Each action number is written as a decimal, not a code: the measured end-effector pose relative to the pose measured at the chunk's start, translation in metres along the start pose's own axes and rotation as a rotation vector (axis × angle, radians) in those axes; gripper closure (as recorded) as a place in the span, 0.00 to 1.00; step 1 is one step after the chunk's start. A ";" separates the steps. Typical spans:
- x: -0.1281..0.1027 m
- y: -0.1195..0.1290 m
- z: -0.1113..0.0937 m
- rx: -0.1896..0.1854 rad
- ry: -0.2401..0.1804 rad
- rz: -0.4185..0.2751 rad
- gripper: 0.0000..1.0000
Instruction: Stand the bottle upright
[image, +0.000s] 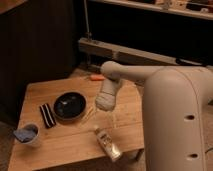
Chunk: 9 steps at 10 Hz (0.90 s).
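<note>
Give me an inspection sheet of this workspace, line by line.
Surface: wooden table.
Job's things: bottle lying on its side near the front right edge, not upright.
Clutter: dark bowl, black striped block, white cup holding blue cloth, orange item at the back.
Grippers: gripper hangs over the table between bowl and bottle.
Cables: nothing seen.
Surroundings: dark wall, metal rail behind.

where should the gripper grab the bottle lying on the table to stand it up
Probably across the middle of the body, coming from above. The bottle lies on its side, diagonal near the front edge of the table, so its long sides are exposed from above. Its narrower end seems to point back toward the dark bowl. The gripper hangs just above that end.
</note>
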 end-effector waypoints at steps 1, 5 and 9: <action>0.000 0.000 0.000 0.000 0.000 0.000 0.20; -0.016 -0.001 -0.025 -0.169 0.167 -0.167 0.20; -0.030 -0.002 -0.032 -0.273 0.281 -0.262 0.20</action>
